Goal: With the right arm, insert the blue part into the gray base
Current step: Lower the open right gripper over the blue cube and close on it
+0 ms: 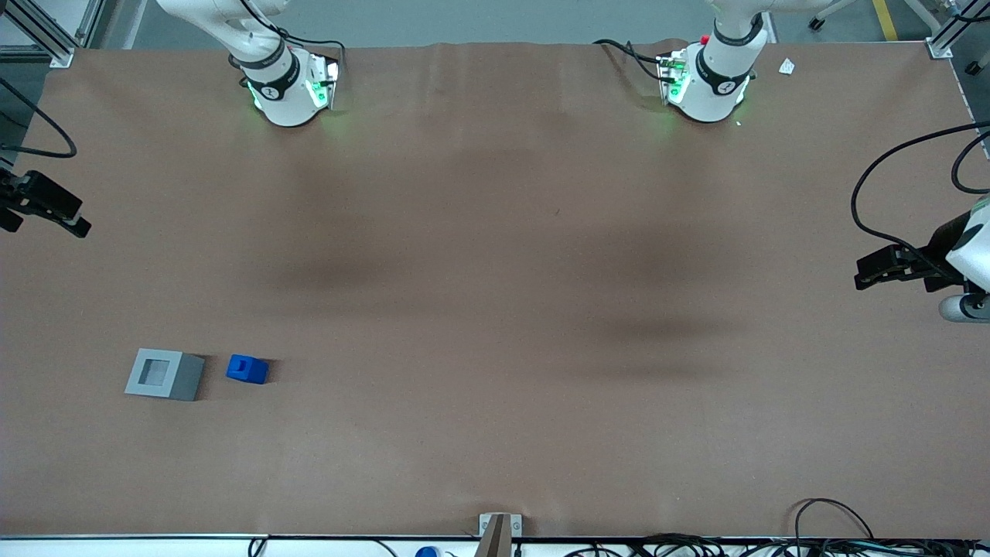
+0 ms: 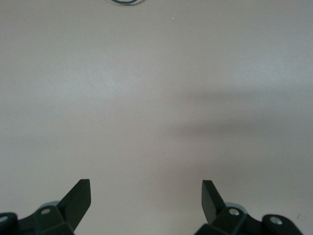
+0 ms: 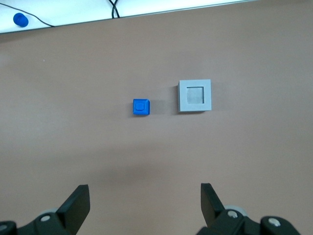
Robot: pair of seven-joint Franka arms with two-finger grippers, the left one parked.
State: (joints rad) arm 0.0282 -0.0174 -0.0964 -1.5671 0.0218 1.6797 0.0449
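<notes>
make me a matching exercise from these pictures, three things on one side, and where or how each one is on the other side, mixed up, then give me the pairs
Things:
1. blue part
2. gray base
3. right arm's gripper

Descriptions:
A. up above the table, jaws open, holding nothing
B. sits on the brown table, square recess in its top, nothing in it
C. small block on the table beside the box, not touching it, on the side toward the parked arm

Pairs: 1-C, 2-B, 3-A
</notes>
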